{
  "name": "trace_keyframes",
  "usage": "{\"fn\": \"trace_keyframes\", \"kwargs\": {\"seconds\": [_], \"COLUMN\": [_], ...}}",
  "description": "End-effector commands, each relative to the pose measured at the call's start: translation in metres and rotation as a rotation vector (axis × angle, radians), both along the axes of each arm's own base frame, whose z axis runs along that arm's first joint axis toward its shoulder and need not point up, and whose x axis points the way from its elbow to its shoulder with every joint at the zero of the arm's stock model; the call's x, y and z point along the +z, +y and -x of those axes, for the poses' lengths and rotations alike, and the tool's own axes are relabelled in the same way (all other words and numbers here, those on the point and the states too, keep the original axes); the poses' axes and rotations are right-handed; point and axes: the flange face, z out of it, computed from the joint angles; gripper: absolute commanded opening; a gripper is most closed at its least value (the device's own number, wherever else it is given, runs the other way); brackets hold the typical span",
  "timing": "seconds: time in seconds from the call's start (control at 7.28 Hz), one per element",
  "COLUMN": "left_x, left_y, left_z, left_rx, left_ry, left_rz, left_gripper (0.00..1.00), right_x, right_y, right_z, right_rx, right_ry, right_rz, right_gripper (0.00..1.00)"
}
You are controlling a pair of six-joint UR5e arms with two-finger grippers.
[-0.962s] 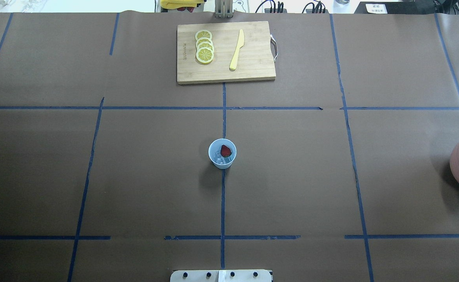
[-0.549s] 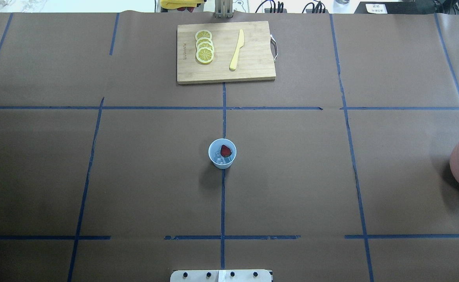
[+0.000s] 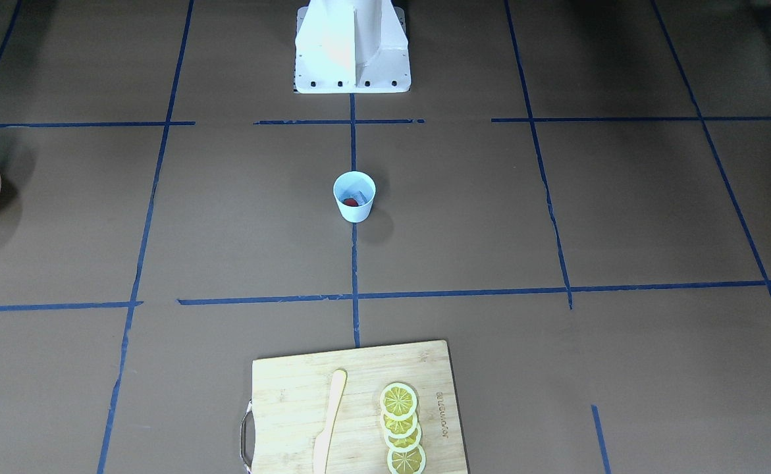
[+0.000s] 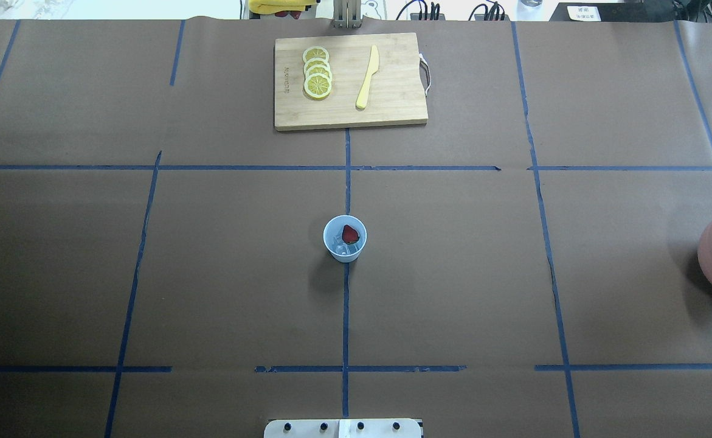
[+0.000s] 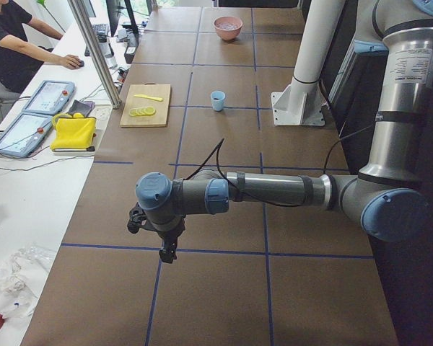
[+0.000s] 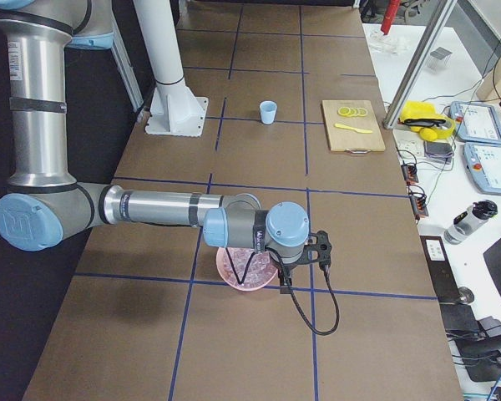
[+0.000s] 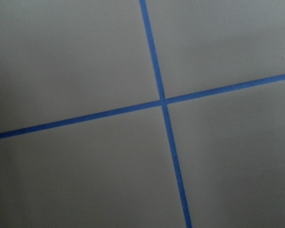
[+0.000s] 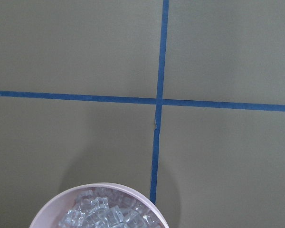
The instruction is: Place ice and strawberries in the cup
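the cup (image 4: 345, 238) stands upright pretty much dead centre of the bench (image 4: 210, 274), right on the blue tape line (image 4: 345, 316) that runs 12 to 6 in the overhead view. inside it the strawberry (image 4: 349, 233) lies toward the 1 o'clock side, resting on a few cubes of ice (image 4: 339, 246) that show at about 7 o'clock under it. the front-facing view shows the same: red berry and clear cubes down in the cup.

way off at 3 o'clock from the cup, cut by the edge of the overhead view, is the pink bowl (image 4: 711, 255) with a heap of loose ice cubes in it. at 12 o'clock from the cup, well apart, is the wooden cutting board (image 4: 392, 109) with a row of overlapping lemon slices (image 4: 317, 73) and a yellow knife (image 4: 368, 76) lying beside them at their 3 o'clock.

neither arm is anywhere near the cup. the left gripper (image 5: 136, 220) only shows in the left side view, held low over bare bench near a tape crossing, and i can't tell whether its fingers are open or closed. same deal for the right gripper (image 6: 283, 266): it's only in the right side view, just beside and above the pink bowl, and the state of its fingers can't be made out either. the right wrist camera looks straight down on the bowl's rim and ice at 6 o'clock of its view; the left wrist camera sees only a tape cross.
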Motion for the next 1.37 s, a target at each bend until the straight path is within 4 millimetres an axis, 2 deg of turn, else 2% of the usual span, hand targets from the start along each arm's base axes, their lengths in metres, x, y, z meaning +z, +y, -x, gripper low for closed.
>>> {"fn": "trace_keyframes", "kwargs": {"seconds": [0.0,1.24], "left_x": [0.0104,0.0056], "left_y": [0.0146,0.0158], "left_z": [0.0003,-0.0003], "left_rx": [-0.015,-0.038], "left_ry": [0.004,0.000], "left_rz": [0.021,0.037], "left_gripper": [1.00,1.00], "right_x": [-0.0006,-0.0003], "right_y": [-0.0001,-0.0013], "right_z": [0.0000,-0.0015], "right_rx": [0.000,-0.002], "right_ry": [0.000,0.024], "right_rz": [-0.002,-0.013], "right_gripper": [0.99,0.99]}}
